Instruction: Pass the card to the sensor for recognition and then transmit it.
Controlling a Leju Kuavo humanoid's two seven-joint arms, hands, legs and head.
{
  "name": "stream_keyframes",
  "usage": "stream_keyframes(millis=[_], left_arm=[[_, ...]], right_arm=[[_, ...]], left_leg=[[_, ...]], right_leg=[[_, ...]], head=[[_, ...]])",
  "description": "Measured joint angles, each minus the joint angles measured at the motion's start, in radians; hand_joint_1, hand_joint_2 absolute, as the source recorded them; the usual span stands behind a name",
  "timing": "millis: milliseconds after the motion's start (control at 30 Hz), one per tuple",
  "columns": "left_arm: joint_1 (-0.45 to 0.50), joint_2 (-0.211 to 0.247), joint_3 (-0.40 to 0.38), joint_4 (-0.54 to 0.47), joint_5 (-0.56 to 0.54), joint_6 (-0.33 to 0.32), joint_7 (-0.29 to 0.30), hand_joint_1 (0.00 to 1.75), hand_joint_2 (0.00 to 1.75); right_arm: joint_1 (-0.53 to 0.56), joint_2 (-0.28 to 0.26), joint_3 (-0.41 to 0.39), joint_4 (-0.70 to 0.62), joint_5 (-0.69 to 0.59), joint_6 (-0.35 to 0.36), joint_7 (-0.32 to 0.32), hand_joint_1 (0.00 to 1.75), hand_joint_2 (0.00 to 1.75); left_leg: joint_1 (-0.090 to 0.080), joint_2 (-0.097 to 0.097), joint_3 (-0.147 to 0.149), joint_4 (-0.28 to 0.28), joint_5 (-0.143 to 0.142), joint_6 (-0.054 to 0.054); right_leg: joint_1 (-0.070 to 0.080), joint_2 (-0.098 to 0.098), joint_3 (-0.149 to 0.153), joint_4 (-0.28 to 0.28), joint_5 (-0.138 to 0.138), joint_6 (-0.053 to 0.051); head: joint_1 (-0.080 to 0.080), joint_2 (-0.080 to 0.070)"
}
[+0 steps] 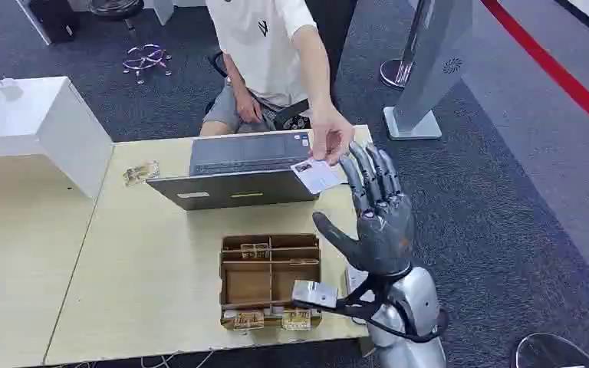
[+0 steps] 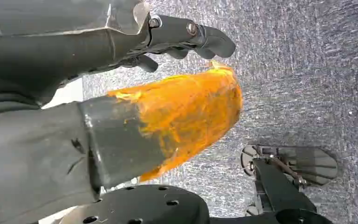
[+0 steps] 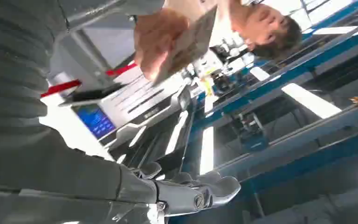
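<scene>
Head view: nearest, the wooden organizer box sits on the table. Above it the right hand is raised, fingers spread, holding nothing (the card is pinched in the person's hand, just beside its fingertips). Behind lies the laptop. Left hand: open, holding nothing.

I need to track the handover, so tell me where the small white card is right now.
In the head view, the small white card is pinched in the seated person's hand, right of the grey laptop and just left of the robot's raised right hand.

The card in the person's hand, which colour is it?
The card is mostly white, with a small dark picture; the head view shows it best.
</scene>
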Motion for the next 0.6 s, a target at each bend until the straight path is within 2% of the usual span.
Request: stream_keyframes(millis=[133, 333, 367, 400, 433, 600], left_arm=[[0.000, 0.001, -0.003, 0.000, -0.013, -0.007, 0.002, 0.00, 0.00], [0.000, 0.004, -0.004, 0.000, -0.015, -0.007, 0.003, 0.00, 0.00], [0.000, 0.004, -0.004, 0.000, -0.015, -0.007, 0.003, 0.00, 0.00], [0.000, 0.005, -0.004, 0.000, -0.015, -0.007, 0.003, 0.00, 0.00], [0.000, 0.005, -0.004, 0.000, -0.016, -0.007, 0.003, 0.00, 0.00], [0.000, 0.005, -0.004, 0.000, -0.017, -0.007, 0.012, 0.00, 0.00]], right_arm=[[-0.075, 0.008, -0.016, 0.057, 0.094, 0.000, 0.062, 0.00, 1.75], [-0.122, 0.017, -0.020, 0.094, 0.114, 0.000, 0.078, 0.00, 1.75], [-0.126, 0.017, -0.020, 0.098, 0.121, 0.000, 0.087, 0.07, 1.75], [-0.128, 0.017, -0.020, 0.100, 0.130, 0.000, 0.098, 1.48, 1.75], [-0.130, 0.017, -0.020, 0.104, 0.138, 0.000, 0.109, 1.75, 1.75], [-0.134, 0.017, -0.019, 0.117, 0.160, -0.001, 0.141, 1.75, 1.75]], left_leg=[[0.000, 0.000, 0.000, 0.000, 0.001, 0.000], [0.000, 0.000, 0.000, 0.000, 0.001, -0.001], [0.000, 0.000, 0.000, 0.000, 0.001, -0.001], [0.000, 0.000, 0.000, 0.000, 0.001, -0.001], [0.000, 0.000, 0.000, 0.000, 0.001, -0.001], [0.000, 0.000, 0.000, 0.000, 0.001, -0.001]], right_leg=[[0.000, 0.000, 0.000, 0.000, 0.000, 0.000], [0.000, 0.000, 0.000, 0.000, 0.000, 0.000], [0.000, 0.000, 0.000, 0.000, 0.000, 0.000], [0.000, 0.000, 0.000, 0.000, 0.000, 0.000], [0.000, 0.000, 0.000, 0.000, 0.000, 0.000], [0.000, 0.000, 0.000, 0.000, 0.000, 0.000]], head=[[0.000, 0.000], [0.000, 0.000], [0.000, 0.000], [0.000, 0.000], [0.000, 0.000], [0.000, 0.000]])
